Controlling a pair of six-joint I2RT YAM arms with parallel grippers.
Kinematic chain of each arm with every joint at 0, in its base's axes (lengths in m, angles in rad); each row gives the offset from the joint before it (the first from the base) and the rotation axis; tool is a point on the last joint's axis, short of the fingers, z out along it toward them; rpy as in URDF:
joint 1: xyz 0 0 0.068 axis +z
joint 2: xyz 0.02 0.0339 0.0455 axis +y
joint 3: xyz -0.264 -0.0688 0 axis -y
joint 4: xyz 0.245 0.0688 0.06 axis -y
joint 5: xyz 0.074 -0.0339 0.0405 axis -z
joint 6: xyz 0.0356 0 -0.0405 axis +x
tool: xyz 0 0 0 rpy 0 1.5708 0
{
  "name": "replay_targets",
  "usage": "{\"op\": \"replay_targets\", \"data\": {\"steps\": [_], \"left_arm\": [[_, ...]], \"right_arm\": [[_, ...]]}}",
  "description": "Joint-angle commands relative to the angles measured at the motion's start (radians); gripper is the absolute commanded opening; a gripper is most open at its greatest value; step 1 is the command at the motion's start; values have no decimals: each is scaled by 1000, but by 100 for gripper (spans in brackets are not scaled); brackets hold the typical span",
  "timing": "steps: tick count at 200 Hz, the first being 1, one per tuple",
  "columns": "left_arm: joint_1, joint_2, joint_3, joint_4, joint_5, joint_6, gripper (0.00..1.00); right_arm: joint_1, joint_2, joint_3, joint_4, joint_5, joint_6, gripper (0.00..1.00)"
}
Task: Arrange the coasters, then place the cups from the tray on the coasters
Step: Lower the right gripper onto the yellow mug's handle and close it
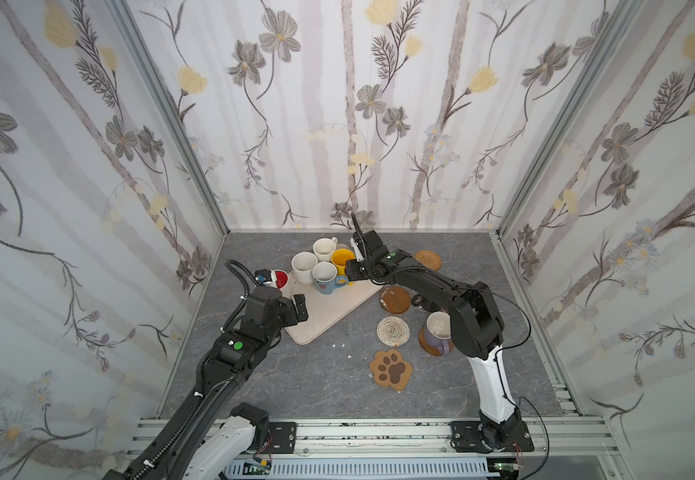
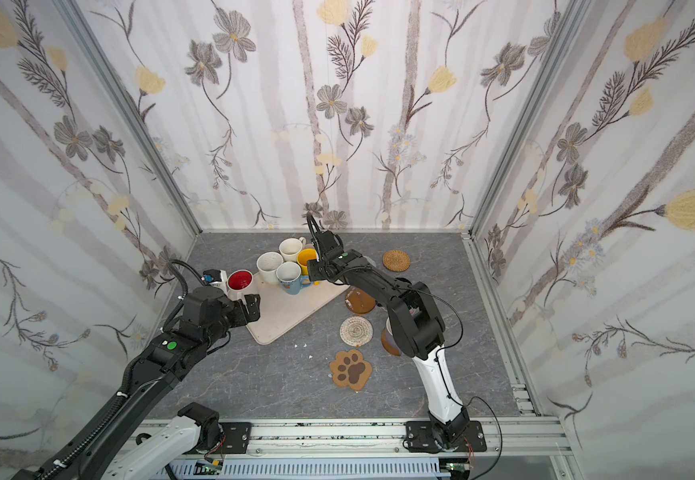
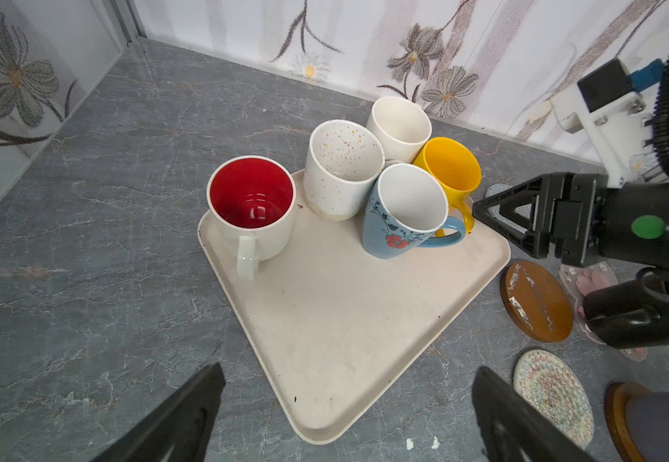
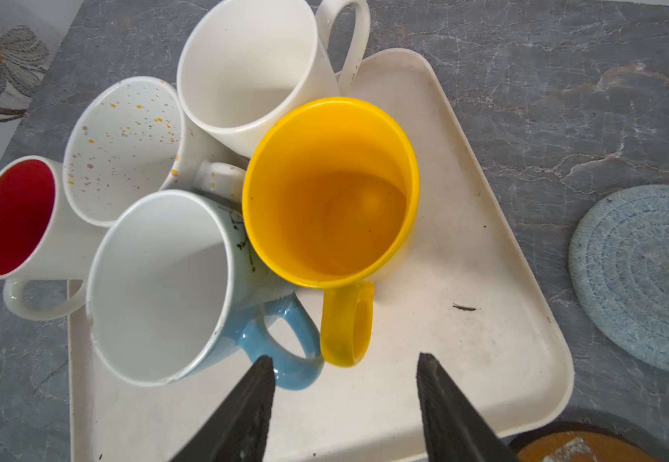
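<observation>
Yellow mug (image 4: 331, 188) looks like the next one to go, I reckon. It stands upright on the tray (image 4: 485, 340), jammed against the blue mug (image 4: 161, 288) and the cream mug (image 4: 249, 68). Its handle (image 4: 347, 324) pokes out over bare tray, which is probably why the right gripper (image 4: 344, 358) comes in from that side. Its jaws are apart, one either side of the handle's end, nothing pinched yet. The left gripper (image 3: 349, 368) hangs spread wide and empty over the tray's near corner, likely just out of the way. The right wrist view gives that handle line-up plus a pale blue coaster (image 4: 641, 276) just beside the tray; from above, the arm covers most of both. A top view shows the lavender mug (image 1: 437, 332) on an amber coaster (image 1: 425, 345). Only from up there do you get the paw coaster (image 1: 391, 370) and rattan coaster (image 1: 427, 258), both bare.
</observation>
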Motion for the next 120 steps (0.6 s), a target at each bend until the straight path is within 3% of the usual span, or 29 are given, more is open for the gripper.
{"op": "replay_targets", "data": {"steps": [1,120], "left_arm": [[9,-5,-10,57,13,-16,100],[26,-2,-43,90,52,-19,100]], "right_arm": [[-1,24,21,-2,-4,7,56],[-11,113,86,-25,10,-1,38]]}}
